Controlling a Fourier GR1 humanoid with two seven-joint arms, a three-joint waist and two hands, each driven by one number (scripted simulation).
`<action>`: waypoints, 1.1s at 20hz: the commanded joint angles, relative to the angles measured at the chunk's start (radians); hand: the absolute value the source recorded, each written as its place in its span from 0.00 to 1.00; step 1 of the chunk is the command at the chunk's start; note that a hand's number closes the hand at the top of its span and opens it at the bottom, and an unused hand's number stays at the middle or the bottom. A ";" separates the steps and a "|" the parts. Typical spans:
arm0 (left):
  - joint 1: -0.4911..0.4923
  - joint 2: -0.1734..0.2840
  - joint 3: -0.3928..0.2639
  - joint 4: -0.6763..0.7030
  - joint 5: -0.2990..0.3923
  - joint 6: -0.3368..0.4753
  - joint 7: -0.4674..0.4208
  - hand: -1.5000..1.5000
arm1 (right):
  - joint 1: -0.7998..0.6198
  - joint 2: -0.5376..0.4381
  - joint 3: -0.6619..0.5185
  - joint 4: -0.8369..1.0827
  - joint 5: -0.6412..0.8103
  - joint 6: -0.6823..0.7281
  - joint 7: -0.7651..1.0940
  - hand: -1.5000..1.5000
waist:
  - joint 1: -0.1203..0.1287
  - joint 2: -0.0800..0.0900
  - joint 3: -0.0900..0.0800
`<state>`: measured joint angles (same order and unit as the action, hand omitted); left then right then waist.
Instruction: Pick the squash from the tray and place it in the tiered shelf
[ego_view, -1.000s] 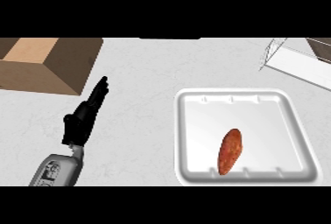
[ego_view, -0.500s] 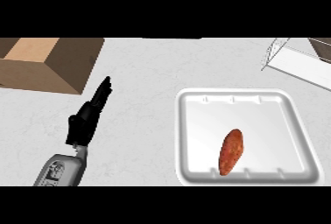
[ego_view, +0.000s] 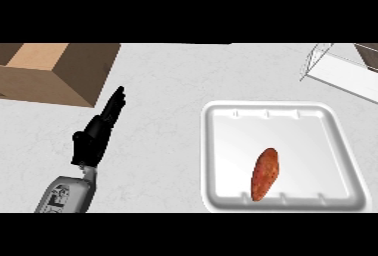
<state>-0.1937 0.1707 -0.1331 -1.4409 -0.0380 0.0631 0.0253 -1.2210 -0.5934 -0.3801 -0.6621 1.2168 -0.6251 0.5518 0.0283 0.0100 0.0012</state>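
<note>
Pick not started: squash (ego_view: 265, 173) lies untouched in the white tray (ego_view: 221, 150), lower middle. Left hand (ego_view: 98, 131) hovers above the counter (ego_view: 170, 80), fingers straight, holding nothing. Next move probably needs a hand brought over the squash; the tiered shelf (ego_view: 341, 70) sits top right.

Looked like a kitchen counter setup: a pale, faintly marbled worktop (ego_view: 177, 80) filled the view. A white foam food tray (ego_view: 221, 150) sat at about 4 o'clock, a wire tiered shelf (ego_view: 339, 70) poked in at 2 o'clock, and a brown cardboard box (ego_view: 55, 72) was at 10 o'clock.
</note>
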 joint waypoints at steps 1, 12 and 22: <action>-0.050 -0.017 0.001 0.025 -0.011 0.001 0.016 0.50 | 0.002 0.015 -0.029 0.086 -0.057 -0.123 -0.097 1.00 | -0.003 0.001 -0.001; -0.009 0.009 0.028 0.006 0.002 -0.034 -0.005 0.50 | 0.029 -0.136 -0.031 0.276 0.073 -0.186 0.101 0.00 | 0.006 0.003 -0.002; 0.020 -0.005 0.029 -0.010 -0.027 -0.020 0.001 0.50 | 0.028 -0.107 -0.088 0.188 -0.066 -0.211 0.030 0.00 | -0.005 -0.005 0.000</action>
<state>-0.2020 0.1493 -0.1100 -1.4241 -0.0647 0.0560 0.0272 -1.1850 -0.7002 -0.4368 -0.4556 1.2088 -0.7899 0.6190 0.0166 0.0047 0.0004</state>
